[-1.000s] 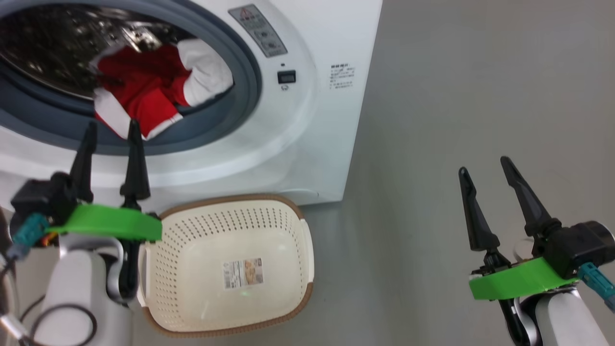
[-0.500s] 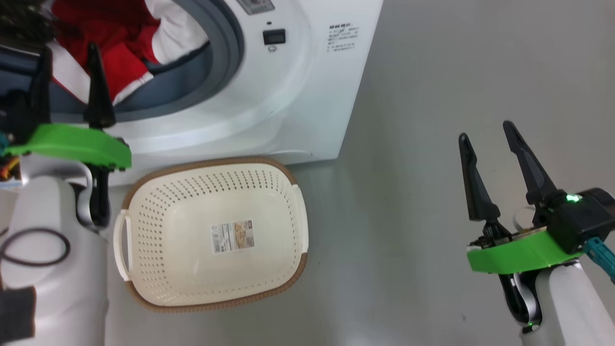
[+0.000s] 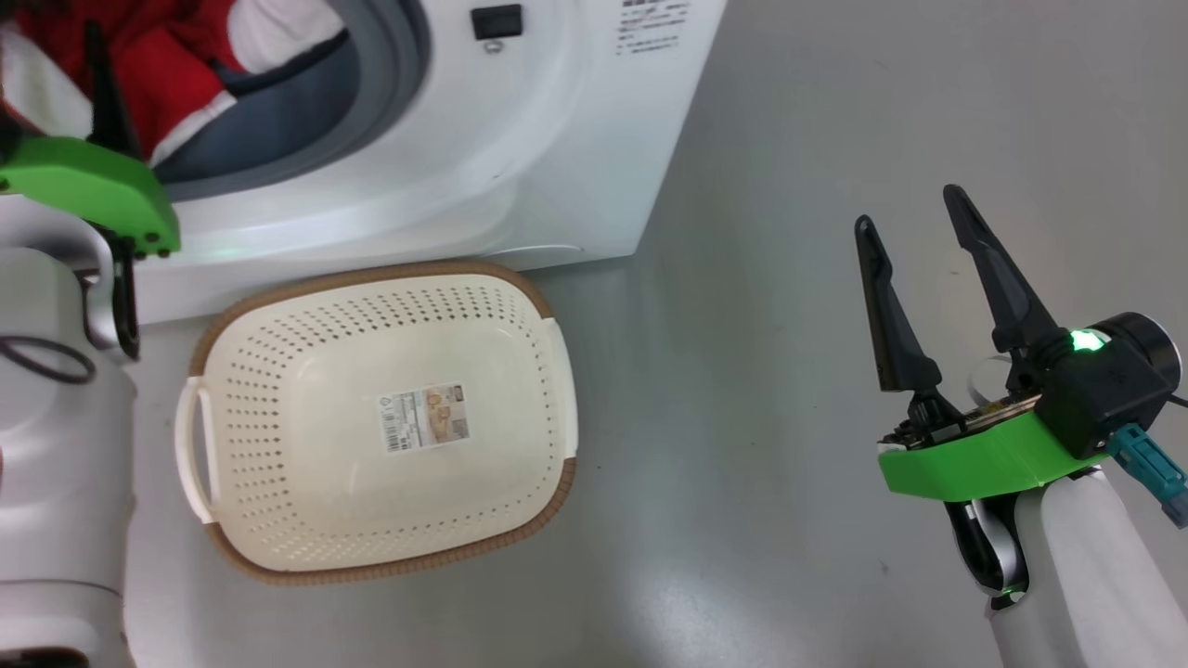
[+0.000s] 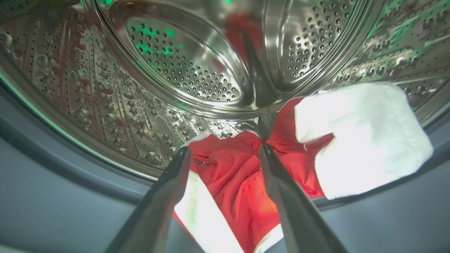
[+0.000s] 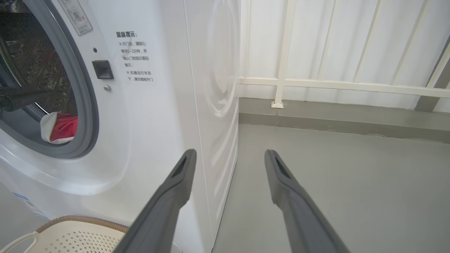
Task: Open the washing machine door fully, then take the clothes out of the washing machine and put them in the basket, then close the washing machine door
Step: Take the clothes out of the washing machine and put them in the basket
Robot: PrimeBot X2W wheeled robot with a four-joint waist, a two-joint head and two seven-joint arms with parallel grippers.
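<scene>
At the far left, the left gripper (image 4: 224,150) is pointing into the mouth of the washing machine (image 3: 483,158), its two dark fingers (image 4: 165,196) spread wide and closing on nothing. A bunched fold of the clothes (image 4: 232,186) is showing between the tips, though the left wrist view does not settle whether they are touching the fabric. The red piece with white trim is lying at the front of the steel drum (image 4: 175,59) and draping over the grey rubber ring (image 3: 306,102), while the white piece (image 4: 362,140) is resting just to its right against the same ring. Below the machine, the basket (image 3: 278,371) is sitting on the grey floor (image 3: 789,278) close to the front panel, holding nothing but the paper label (image 3: 422,417) on its bottom. Well off to the right, the right gripper (image 3: 908,206) is hovering above bare floor beside the machine's corner, its fingers parted and gripping nothing.
</scene>
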